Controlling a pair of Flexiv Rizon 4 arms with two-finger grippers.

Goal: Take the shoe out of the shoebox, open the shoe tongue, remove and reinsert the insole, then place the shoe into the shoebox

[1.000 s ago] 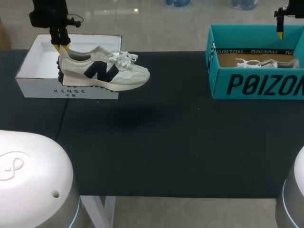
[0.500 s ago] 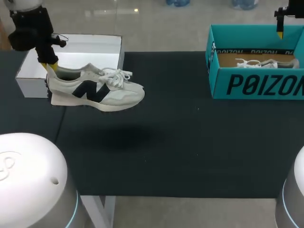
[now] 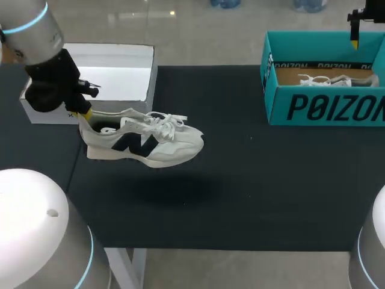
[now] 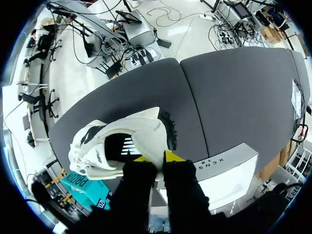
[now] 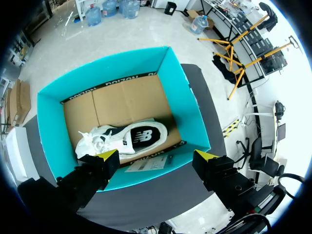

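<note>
Since the left hand, clamped on the heel of the shoe, has swung it clear of the white shoebox, it hangs ahead of the hand above the tabletop. Taking-out looks nearly done; set-down remains.

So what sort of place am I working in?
Likely a lab test bench: a dark-topped table, a white shoebox and teal shoebox, a sneaker in the left gripper.
</note>
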